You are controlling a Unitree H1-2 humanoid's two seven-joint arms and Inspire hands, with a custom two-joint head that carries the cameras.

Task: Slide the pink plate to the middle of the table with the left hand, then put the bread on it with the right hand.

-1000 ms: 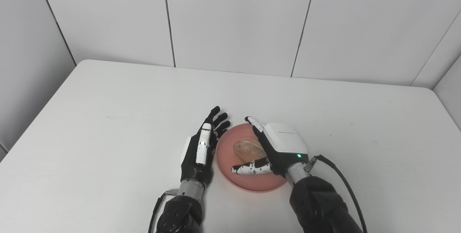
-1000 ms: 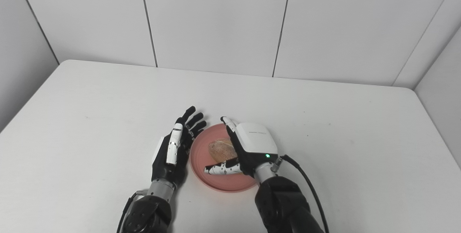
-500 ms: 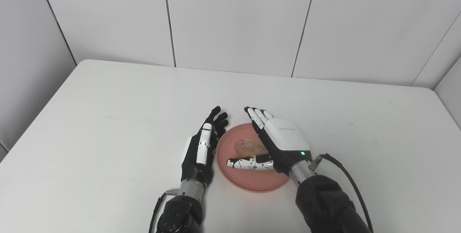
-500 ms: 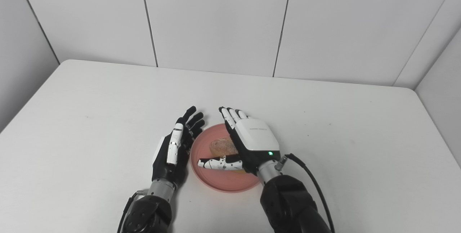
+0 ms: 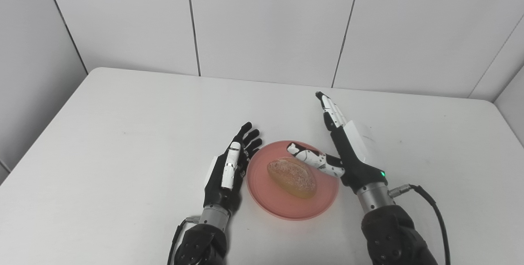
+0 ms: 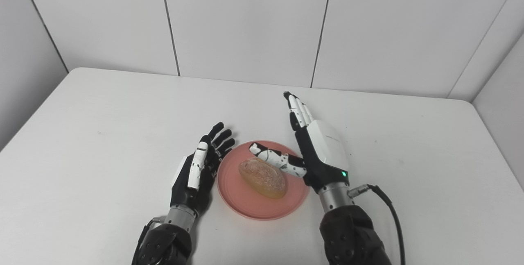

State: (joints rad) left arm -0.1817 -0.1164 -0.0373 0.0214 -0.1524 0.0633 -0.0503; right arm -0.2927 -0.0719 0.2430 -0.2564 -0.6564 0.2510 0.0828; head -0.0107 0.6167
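Observation:
The pink plate [image 5: 323, 199] sits on the white table [image 5: 123, 134], near its front middle. A brown bread roll [image 5: 291, 177] lies in the plate's centre. My left hand [image 5: 230, 166] rests open just left of the plate, fingers extended along its rim. To the right of the plate my right hand [image 5: 346, 146] is open and raised, fingers pointing away, thumb [image 5: 313, 159] stretched over the plate's far right rim. It holds nothing and is clear of the bread.
White wall panels rise behind the table's far edge [image 5: 286, 82]. A black cable [image 5: 430, 211] trails from my right wrist over the table at the lower right.
My right hand let go of the bread, opened, and lifted away to the right and back. The bread now lies uncovered on the plate. The left hand stayed put.

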